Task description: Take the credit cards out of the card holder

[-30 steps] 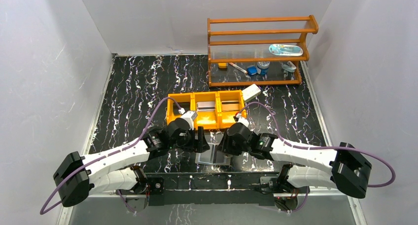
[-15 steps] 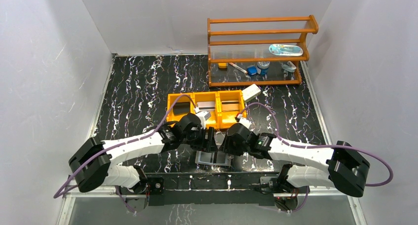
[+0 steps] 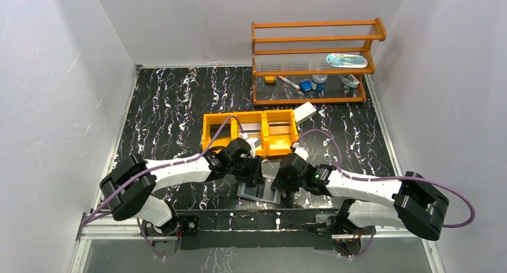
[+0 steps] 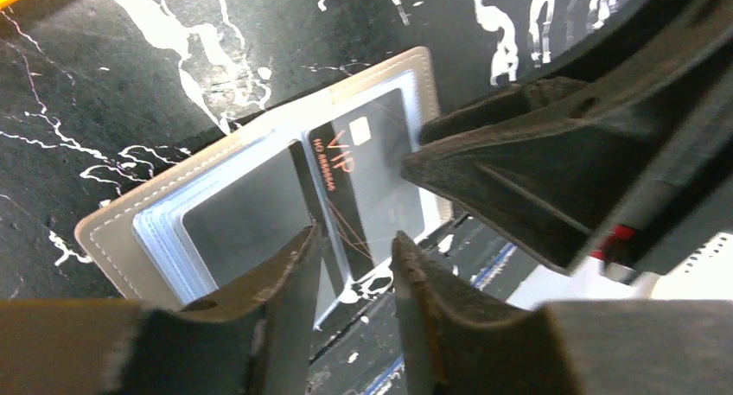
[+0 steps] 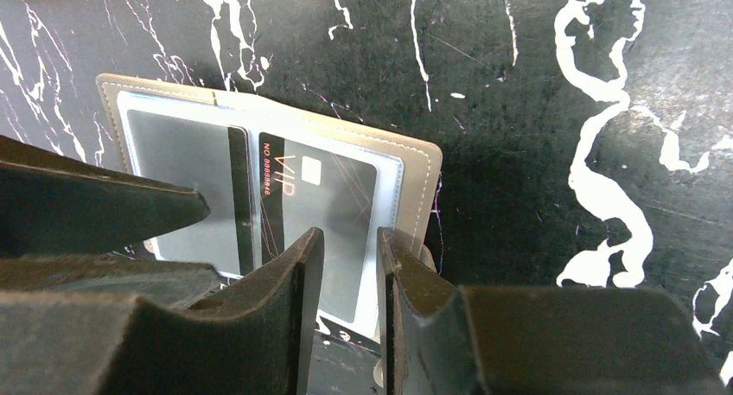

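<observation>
The card holder (image 3: 258, 192) lies open and flat near the table's front edge, grey with stitched borders and clear pockets (image 4: 173, 231) (image 5: 415, 166). A dark credit card marked VIP (image 4: 372, 187) (image 5: 324, 196) sits in its right pocket. A greyish card (image 4: 238, 218) (image 5: 177, 183) fills the left pocket. My left gripper (image 3: 254, 171) (image 4: 354, 239) is open with a narrow gap, its tips over the VIP card's near edge. My right gripper (image 3: 280, 180) (image 5: 350, 235) is also narrowly open, straddling the near right part of the card holder. Nothing is pinched in either.
An orange three-compartment tray (image 3: 209, 143) stands just behind the grippers, with flat grey items in two compartments. A white box (image 3: 305, 112) leans at its right end. An orange rack (image 3: 314, 61) with small items stands at the back right. White walls enclose the table.
My left arm has swung right and forward, bringing its gripper over the card holder with narrower jaws. My right gripper has dropped slightly onto the holder and narrowed too.
</observation>
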### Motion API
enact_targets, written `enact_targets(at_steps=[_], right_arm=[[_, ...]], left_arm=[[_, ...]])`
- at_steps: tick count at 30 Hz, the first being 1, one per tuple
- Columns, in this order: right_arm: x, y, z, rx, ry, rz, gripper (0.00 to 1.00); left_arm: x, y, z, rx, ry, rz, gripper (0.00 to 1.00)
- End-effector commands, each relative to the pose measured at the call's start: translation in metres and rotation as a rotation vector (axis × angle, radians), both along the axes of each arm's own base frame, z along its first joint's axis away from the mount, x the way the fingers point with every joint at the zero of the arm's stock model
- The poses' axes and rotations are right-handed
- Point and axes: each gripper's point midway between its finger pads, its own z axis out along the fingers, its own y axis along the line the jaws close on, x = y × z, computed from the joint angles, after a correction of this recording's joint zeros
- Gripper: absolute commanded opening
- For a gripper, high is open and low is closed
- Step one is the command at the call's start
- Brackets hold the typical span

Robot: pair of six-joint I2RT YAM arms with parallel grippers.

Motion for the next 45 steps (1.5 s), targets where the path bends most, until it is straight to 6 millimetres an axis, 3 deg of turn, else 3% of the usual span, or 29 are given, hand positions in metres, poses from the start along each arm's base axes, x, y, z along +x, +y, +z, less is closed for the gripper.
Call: enact_targets(at_steps=[1,9,16,22,28,32,35,45], right_arm=[[0.001,0.0,-0.003,0.027,0.006,-0.023,0.37],[-0.002,-0.01,-0.016,0.0,0.043,-0.043,0.35],[-0.008,-0.006,-0.023,0.023,0.076,-0.028,0.33],[-0.012,-0.006,-0.026,0.042,0.095,-0.037,0.33],[-0.011,-0.011,-0.024,0.041,0.085,-0.055,0.33],[-0.009,-0.015,-0.023,0.027,0.075,-0.064,0.34],[-0.008,-0.015,-0.023,0.027,0.072,-0.064,0.34],[-0.006,-0.015,-0.019,0.022,0.068,-0.058,0.34]], left_arm=[[-0.004,0.007,-0.022,0.074,0.032,-0.008,0.3],[-0.007,0.041,-0.05,0.203,0.055,0.113,0.27],[-0.014,0.034,-0.056,0.145,0.098,0.108,0.3],[-0.019,0.017,-0.046,0.03,0.128,0.096,0.28],[-0.016,0.018,-0.04,0.011,0.113,0.125,0.13],[-0.013,0.016,-0.031,-0.01,0.098,0.135,0.09],[-0.012,0.011,-0.022,-0.04,0.084,0.118,0.01],[-0.01,0.017,-0.013,-0.011,0.058,0.124,0.0]])
